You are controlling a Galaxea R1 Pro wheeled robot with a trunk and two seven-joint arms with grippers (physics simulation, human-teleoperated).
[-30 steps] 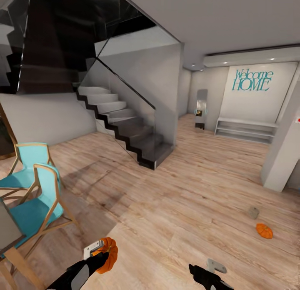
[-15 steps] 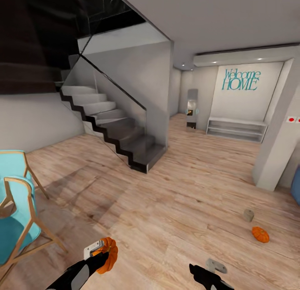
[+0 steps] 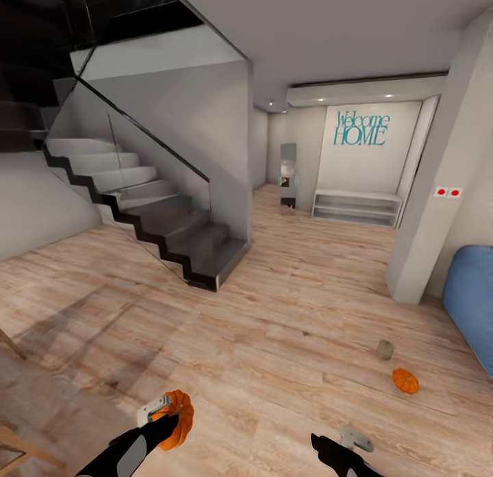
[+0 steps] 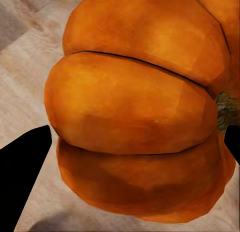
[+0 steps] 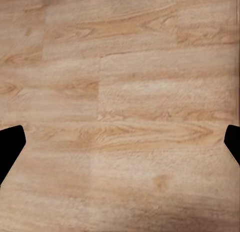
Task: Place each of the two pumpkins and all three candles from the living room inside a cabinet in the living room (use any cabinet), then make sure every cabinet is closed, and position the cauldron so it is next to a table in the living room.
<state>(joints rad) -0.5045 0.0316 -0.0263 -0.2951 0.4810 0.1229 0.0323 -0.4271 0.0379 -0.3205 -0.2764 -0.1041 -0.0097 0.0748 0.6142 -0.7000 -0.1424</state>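
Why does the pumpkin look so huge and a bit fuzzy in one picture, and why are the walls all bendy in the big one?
Left wrist view: the camera sits right against the held pumpkin, so it looks giant and soft-edged. Head view: a wide lens tilts the walls and the pillar, and the staircase throws faint shadows on the floor.

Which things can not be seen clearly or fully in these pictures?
- Held pumpkin: left wrist view, cut off by the picture edges.
- Left claw: head view, its inner side is hidden behind that pumpkin.
- Right claw: head view, cut off by the bottom edge.
- Candle by the floor pumpkin: head view, too small for detail.
- Blue seat: cut off by the right edge.
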